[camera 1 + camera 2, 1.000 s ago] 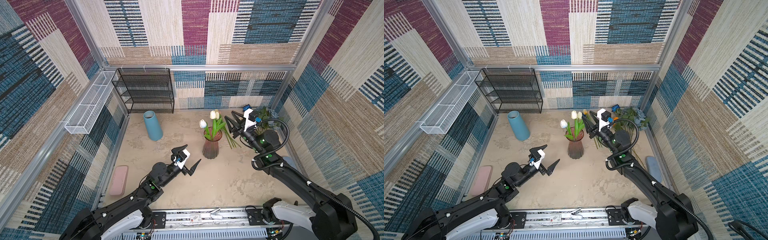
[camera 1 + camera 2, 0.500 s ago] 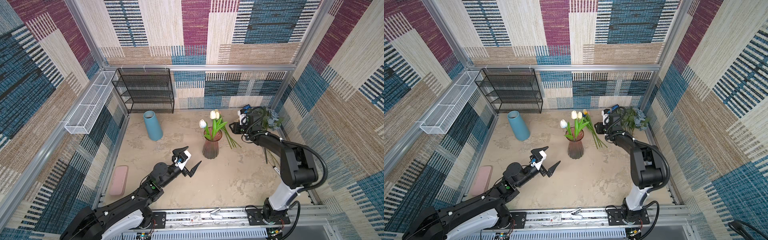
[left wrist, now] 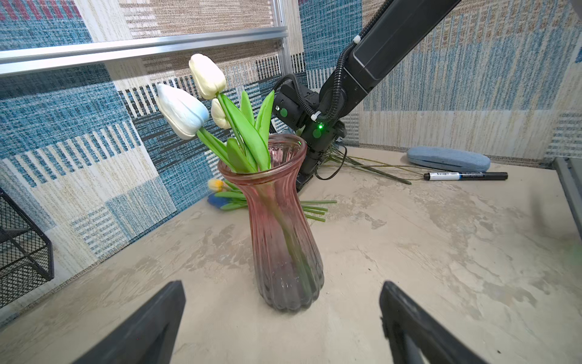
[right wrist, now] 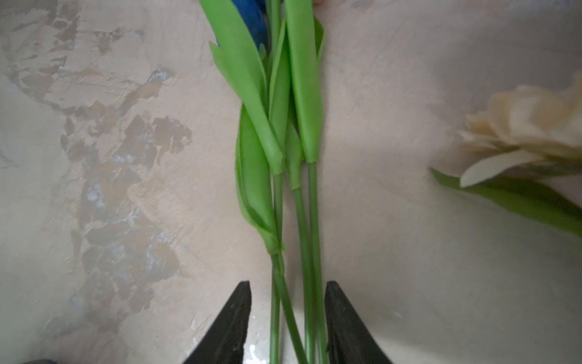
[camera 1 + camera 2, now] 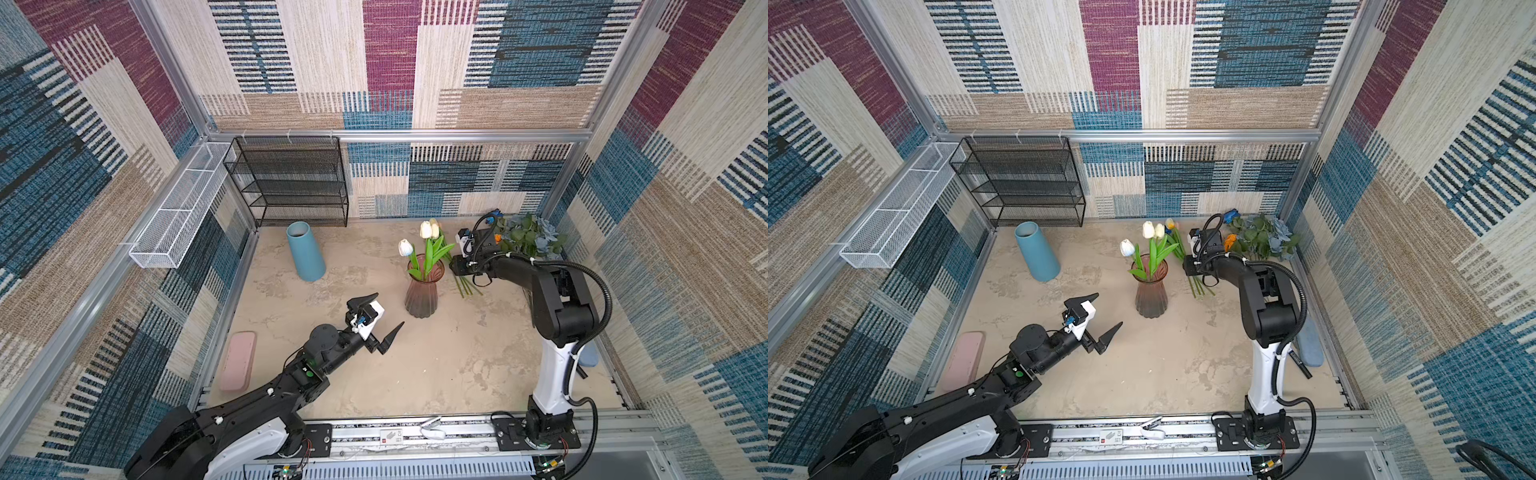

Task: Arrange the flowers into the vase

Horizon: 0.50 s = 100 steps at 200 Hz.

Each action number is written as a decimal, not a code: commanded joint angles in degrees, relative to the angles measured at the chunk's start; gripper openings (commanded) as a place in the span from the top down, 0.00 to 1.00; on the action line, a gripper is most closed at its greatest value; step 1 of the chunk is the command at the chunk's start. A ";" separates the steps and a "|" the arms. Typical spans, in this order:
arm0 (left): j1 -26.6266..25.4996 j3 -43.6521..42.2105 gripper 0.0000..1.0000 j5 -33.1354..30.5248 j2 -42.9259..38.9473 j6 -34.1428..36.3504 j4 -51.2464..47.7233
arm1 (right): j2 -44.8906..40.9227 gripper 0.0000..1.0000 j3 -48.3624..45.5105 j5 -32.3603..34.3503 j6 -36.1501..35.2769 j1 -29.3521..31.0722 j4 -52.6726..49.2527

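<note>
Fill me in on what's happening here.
A two-armed robot is filling a vase. Three tulips already stand in it. The right gripper straddles loose stems lying on the table, not yet clamped. The left gripper hovers open near the vase.

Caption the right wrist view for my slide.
Right gripper, open, straddles loose green flower stems lying on the mottled beige tabletop.

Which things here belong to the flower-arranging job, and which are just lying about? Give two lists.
Job: pink glass vase, standing tulips, loose tulips, blue roses, cream flower.
Lying about: blue vase, black shelf, white basket, pink case, blue case, marker.
</note>
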 commanded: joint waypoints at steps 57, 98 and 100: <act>0.02 -0.94 0.01 -2.06 -2.23 -0.62 0.73 | 2.10 0.75 2.47 1.65 -3.85 1.25 0.01; 0.07 -0.93 0.01 -2.02 -2.11 -0.53 1.02 | 3.25 0.78 3.43 1.10 -4.62 1.32 0.01; 0.07 -0.93 0.01 -2.06 -2.10 -0.51 1.03 | 3.28 0.78 3.43 1.05 -4.67 1.30 0.01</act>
